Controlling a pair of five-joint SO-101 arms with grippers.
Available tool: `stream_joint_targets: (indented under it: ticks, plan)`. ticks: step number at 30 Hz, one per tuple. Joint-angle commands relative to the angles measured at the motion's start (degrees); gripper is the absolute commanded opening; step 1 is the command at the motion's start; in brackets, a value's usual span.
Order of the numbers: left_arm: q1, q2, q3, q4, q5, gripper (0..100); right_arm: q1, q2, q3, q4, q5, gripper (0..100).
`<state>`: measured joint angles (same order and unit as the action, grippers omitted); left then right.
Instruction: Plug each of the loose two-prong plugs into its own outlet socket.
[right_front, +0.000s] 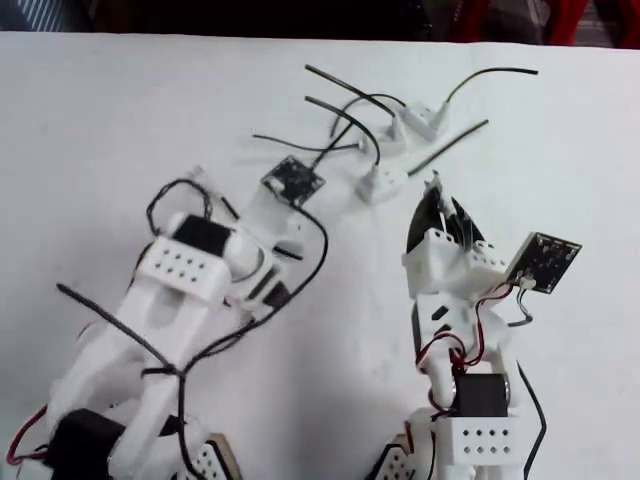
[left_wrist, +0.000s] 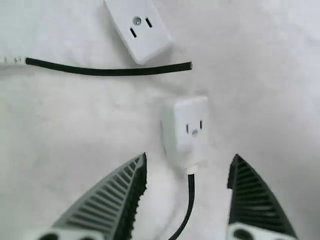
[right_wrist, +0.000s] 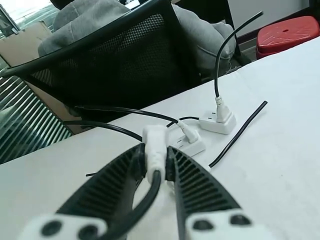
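One loose plug (right_wrist: 154, 136), white with a black cord trailing back between the jaws, is clamped by its flat sides in the right hand (right_wrist: 156, 150), which points toward the cluster of outlets on the table (right_front: 120, 120); its prongs are hidden. By its look, the plug is light, rigid moulded plastic. It should be easy to pinch across the body but apt to be twisted by its springy cord, so the best hold is on the body, square to the prongs. Two outlets lie beyond it: the nearer outlet (right_wrist: 192, 146) and the farther outlet (right_wrist: 217, 124) each carry a seated plug with a cord rising from it. Elsewhere, the left hand (left_wrist: 189, 158) hangs released, jaws spread to either side of a corded outlet (left_wrist: 185, 131) whose slots are empty. A second empty outlet (left_wrist: 141, 29) lies just past a loose cord (left_wrist: 107, 70). These small blocks look unfixed and will probably slide under an inserting push, so the target needs bracing. Behind the table stands a mesh chair (right_wrist: 100, 60).
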<state>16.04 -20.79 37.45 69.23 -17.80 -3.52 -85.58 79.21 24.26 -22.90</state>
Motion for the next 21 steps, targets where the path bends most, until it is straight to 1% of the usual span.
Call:
stream_joint_targets:
  ticks: [1, 5, 10, 15, 19, 21]
  plan:
    - [-0.48, -4.26, 5.98, -5.19, 0.0, 29, -0.4, -0.57, -0.53, -0.75, 0.09, 1.7]
    - [0.84, -4.62, 9.32, -7.74, -1.41, 28, -0.48, -0.57, -0.53, -0.75, 0.09, 1.7]
    - [4.26, -4.18, 9.93, -10.99, -0.97, 26, -2.15, -0.57, -0.44, -0.75, 0.18, 1.7]
    - [4.09, -3.74, 9.93, -16.0, -0.88, 26, -2.33, -0.57, -0.35, -0.66, 0.18, 1.7]
    - [3.91, 3.3, 7.3, -17.14, -0.88, 26, -2.33, -0.57, -0.35, -0.66, 0.18, 1.7]
    - [2.24, 9.19, 4.57, -17.14, -0.88, 26, -2.33, -0.57, -0.35, -0.66, 0.18, 1.7]
